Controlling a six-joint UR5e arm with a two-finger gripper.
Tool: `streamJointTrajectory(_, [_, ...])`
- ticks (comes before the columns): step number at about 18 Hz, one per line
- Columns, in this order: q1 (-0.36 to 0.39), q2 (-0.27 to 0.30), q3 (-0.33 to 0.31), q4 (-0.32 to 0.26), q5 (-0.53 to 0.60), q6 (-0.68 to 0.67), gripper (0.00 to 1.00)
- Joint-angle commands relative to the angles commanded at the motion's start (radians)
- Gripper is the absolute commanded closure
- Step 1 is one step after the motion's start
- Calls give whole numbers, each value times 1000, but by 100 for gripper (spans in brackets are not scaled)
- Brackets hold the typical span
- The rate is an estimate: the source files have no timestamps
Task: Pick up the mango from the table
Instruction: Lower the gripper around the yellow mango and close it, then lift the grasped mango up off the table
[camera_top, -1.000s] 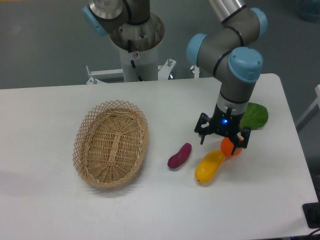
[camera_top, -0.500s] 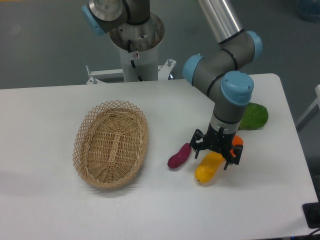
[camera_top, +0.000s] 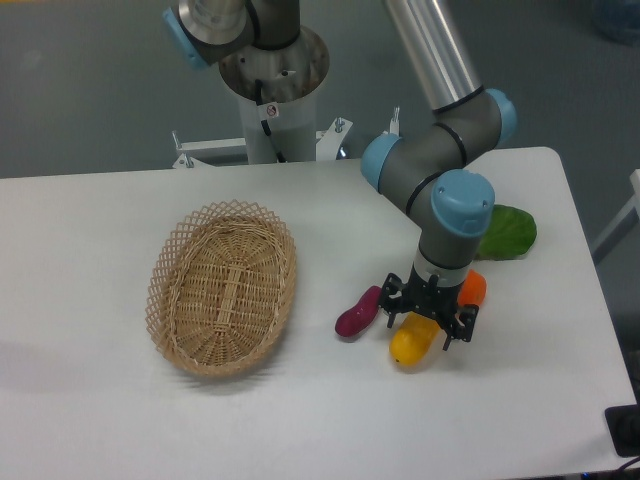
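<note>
The mango (camera_top: 410, 343) is a glossy yellow oval lying on the white table (camera_top: 300, 420), right of centre. My gripper (camera_top: 427, 321) is open and straddles the mango's upper end, one finger on each side, low over the table. The gripper body hides part of the mango.
A small purple vegetable (camera_top: 358, 312) lies just left of the mango. A round orange fruit (camera_top: 473, 289) sits right behind the gripper, and a green leaf (camera_top: 508, 232) lies further back right. A wicker basket (camera_top: 223, 286) stands on the left. The robot base (camera_top: 272, 90) is at the back.
The gripper has moved down and to the left, from over the orange fruit to around the mango. The objects have stayed in place.
</note>
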Motion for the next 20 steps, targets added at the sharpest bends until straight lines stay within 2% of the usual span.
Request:
streamJointTrajectory(2, [-2,-5,-2,18,2,-3,1])
streamJointTrajectory(5, [-3,-2,-3,26,3,-5,41])
streamJointTrajectory(6, [-3,1,-3,26,3,-5,49])
streamJointTrajectory(7, [-3,2,-2,26,3,-3,52])
streamJointTrajectory(12, [-2,8,2,26,2,-3,63])
streamJointTrajectory(16, [0,18,12,28,2,6,64])
streamJointTrajectory(20, [29,81,34,6,0,14,62])
